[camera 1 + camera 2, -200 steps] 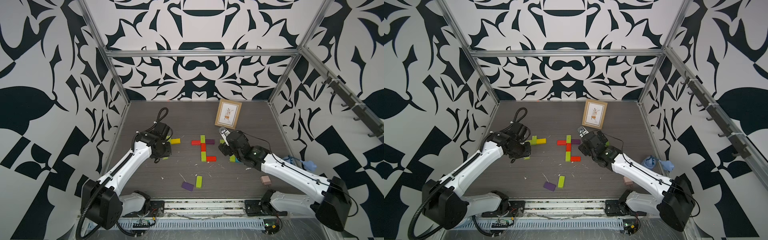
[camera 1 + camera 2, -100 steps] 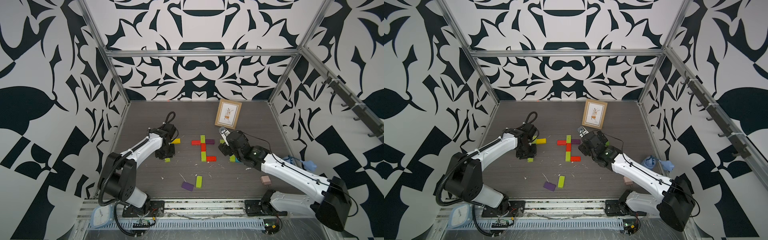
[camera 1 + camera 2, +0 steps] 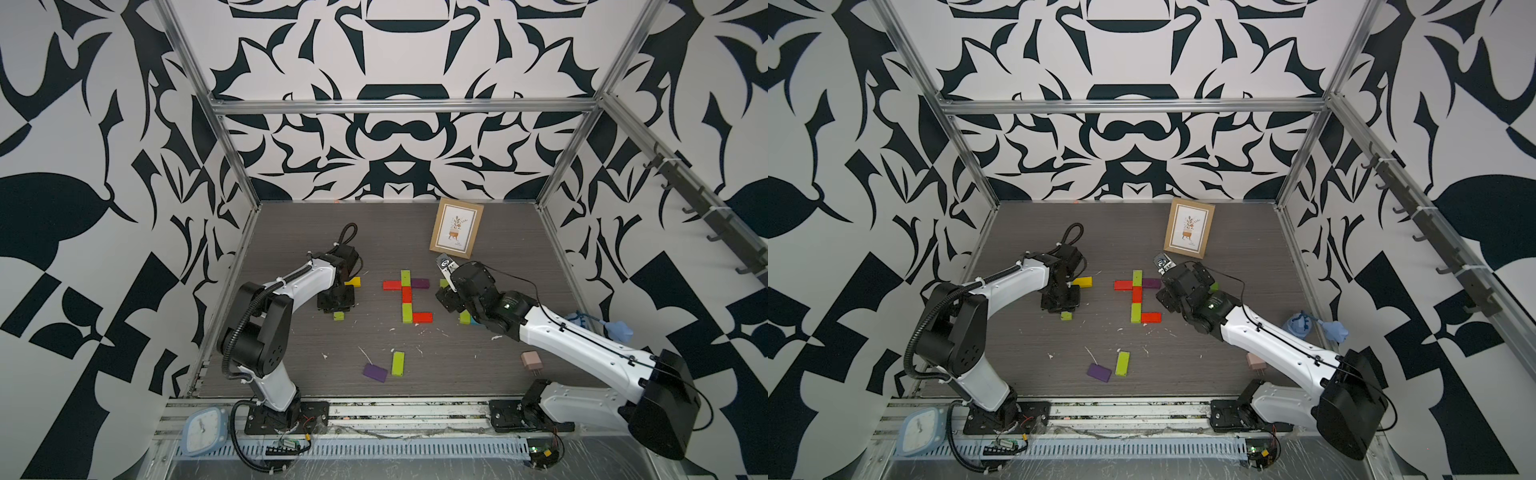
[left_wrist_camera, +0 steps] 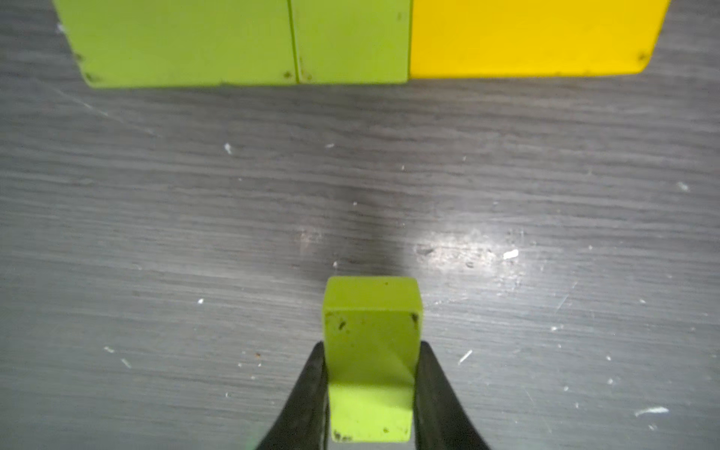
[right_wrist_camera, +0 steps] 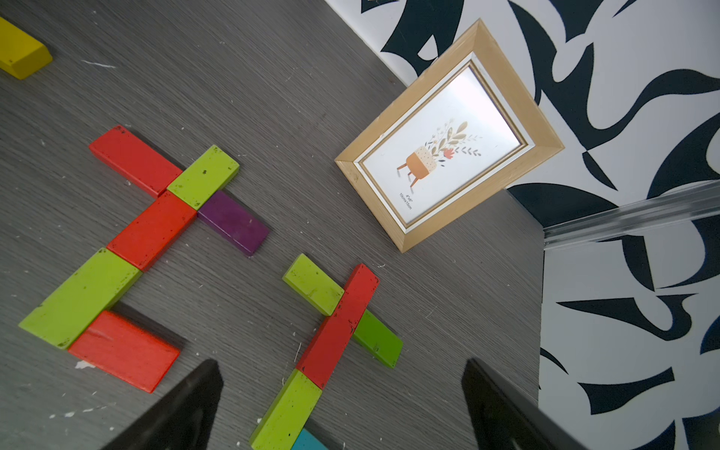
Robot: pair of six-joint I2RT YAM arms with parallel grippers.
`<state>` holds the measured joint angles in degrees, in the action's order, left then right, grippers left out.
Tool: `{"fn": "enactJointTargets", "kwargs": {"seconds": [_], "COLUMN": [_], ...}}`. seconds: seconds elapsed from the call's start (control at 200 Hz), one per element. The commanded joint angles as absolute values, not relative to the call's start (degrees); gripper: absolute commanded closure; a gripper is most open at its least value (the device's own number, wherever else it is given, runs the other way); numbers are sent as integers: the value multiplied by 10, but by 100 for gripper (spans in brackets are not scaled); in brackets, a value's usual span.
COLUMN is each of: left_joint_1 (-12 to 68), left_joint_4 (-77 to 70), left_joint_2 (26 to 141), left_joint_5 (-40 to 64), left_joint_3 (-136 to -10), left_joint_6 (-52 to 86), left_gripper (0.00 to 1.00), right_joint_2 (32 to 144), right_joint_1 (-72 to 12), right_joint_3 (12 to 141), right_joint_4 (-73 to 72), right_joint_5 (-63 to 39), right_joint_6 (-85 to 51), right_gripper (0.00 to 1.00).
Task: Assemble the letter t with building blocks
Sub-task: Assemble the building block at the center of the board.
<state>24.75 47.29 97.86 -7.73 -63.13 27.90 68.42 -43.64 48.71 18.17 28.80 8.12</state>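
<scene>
The left gripper (image 4: 372,348) is clamped on a lime green block (image 4: 372,307), holding it on end over the dark table (image 4: 195,218). Whether the block touches the surface cannot be told. In both top views this grip sits left of centre. The left wrist view also shows a flat row (image 4: 233,39) of 2 lime green blocks touching end to side, with a yellow block (image 4: 533,35) touching them.

The right gripper (image 5: 343,364), right of centre in both top views, has its jaws spread wide with nothing between them. It hangs above a small cluster (image 5: 339,323) of red, lime green and teal blocks.

At frame centre lies the letter (image 3: 407,297). Its 3-block stem runs lime green, red, lime green. 1 red and 1 purple block flank the stem's upper part, and a red foot (image 3: 422,317) sits at its lower right. All 6 touch.

In the lower centre, a loose purple block (image 3: 375,372) and a loose lime block (image 3: 397,363) lie just beside each other. A picture frame (image 3: 456,227) stands upper right of centre. A pale pink plug adapter (image 3: 530,360) lies at lower right.
</scene>
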Motion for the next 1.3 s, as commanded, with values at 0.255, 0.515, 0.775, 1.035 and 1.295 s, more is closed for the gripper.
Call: {"fn": "enactJointTargets", "kwargs": {"seconds": [0.255,0.515,0.775,1.035,1.295], "left_joint_1": [242,235,221,211,205], "left_joint_4": [481,479,478,454,449], "left_joint_2": [1036,1050,1053,1060,1067], "left_joint_5": [-126,-119,-117,-94,-84], "left_joint_3": [-677,-694,-697,-694,-696], "left_joint_6": [254,252,251,250,249], "left_gripper": [87,85,83,82,82], "right_joint_2": [672,672,669,669,670], "right_joint_1": [-439,-439,-439,-439,-439], "right_joint_3": [505,506,504,503,502], "right_joint_4": [175,174,173,173,172], "right_joint_5": [294,293,294,294,295], "right_joint_6": [81,81,80,80,80], "right_gripper": [1,0,0,0,1]}}
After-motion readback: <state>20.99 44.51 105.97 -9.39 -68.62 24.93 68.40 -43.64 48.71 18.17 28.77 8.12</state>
